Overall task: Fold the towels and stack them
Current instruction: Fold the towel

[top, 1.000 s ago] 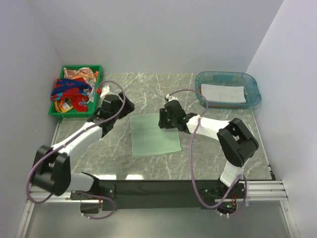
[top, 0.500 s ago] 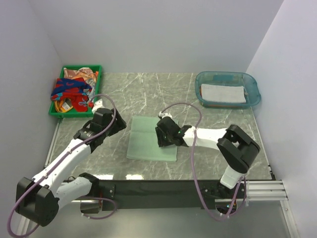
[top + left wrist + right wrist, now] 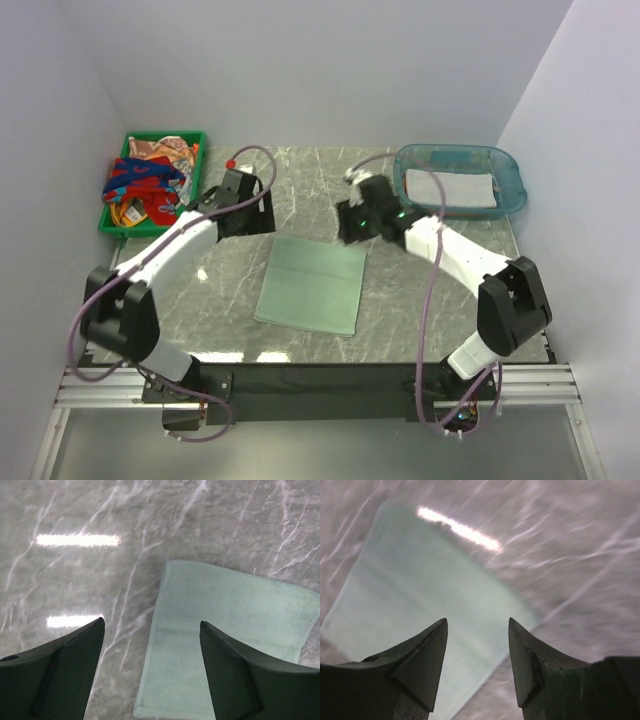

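The green towel [image 3: 312,285] lies flat on the counter [image 3: 450,290], midway between the two arms, with a faint crease across it nearer its far edge. The step in hand appears to be a fold started from the far edge, since each arm hangs over one far corner. To do it well, lower both arms together and pinch only the top layer at each corner. Lift just enough to clear the cloth, carry the edge toward the near side at matched speed, and lay it edge on edge before letting go. Uneven travel would skew the fold. The left fingers [image 3: 65,675] are spread wide and hold nothing; bare counter and the towel's left far corner show between them. The right fingers [image 3: 415,670] are parted less widely, also empty, and hang above the towel's right far corner without touching it. A white towel [image 3: 455,187] lies folded in the tub [image 3: 510,165] at far right. A heap [image 3: 148,182] of unfolded towels fills the tray [image 3: 165,135] at far left.
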Robot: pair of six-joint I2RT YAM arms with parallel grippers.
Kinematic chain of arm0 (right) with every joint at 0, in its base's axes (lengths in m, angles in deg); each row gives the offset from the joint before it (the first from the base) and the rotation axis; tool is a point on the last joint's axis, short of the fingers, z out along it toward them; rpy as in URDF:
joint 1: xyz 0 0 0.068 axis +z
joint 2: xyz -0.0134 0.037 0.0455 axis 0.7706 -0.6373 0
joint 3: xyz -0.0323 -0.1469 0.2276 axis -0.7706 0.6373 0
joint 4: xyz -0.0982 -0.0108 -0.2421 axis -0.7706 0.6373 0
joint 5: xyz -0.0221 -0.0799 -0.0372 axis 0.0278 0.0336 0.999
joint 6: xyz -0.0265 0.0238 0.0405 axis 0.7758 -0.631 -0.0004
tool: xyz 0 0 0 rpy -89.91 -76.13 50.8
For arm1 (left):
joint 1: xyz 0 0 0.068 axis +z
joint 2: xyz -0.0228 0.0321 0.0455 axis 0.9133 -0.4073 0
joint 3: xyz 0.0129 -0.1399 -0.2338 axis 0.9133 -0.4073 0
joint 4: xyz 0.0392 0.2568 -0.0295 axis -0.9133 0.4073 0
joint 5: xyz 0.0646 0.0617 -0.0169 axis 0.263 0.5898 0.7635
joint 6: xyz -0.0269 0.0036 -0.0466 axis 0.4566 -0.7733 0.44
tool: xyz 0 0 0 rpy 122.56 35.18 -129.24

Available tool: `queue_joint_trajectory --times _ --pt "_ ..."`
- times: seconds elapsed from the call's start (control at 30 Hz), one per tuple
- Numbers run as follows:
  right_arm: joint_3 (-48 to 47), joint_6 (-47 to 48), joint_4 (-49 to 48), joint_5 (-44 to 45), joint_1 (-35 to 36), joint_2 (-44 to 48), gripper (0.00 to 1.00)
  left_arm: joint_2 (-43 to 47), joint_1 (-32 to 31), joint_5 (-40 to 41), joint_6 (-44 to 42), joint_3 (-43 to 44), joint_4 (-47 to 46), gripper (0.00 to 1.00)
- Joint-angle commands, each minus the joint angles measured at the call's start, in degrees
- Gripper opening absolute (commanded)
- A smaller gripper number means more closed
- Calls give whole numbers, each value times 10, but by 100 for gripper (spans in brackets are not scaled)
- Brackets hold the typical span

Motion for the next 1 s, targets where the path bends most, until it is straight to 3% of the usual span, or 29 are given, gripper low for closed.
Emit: queue_joint_trajectory --times 0.0,0.2,0.3,0.5,0.97 --pt "-38 80 36 -83 -58 -29 59 -44 -1 -39 -44 54 25 82" --pt "-101 129 71 -156 -122 -129 59 -35 -3 -69 28 9 -3 79" --pt "-110 120 74 -150 -133 -170 58 7 -7 -81 95 -79 -39 76" --pt "-66 72 25 -146 -134 -163 58 74 -50 -100 197 -230 -123 72" --pt "-39 16 -7 -73 -134 -150 57 111 -140 -58 322 -360 -161 60"
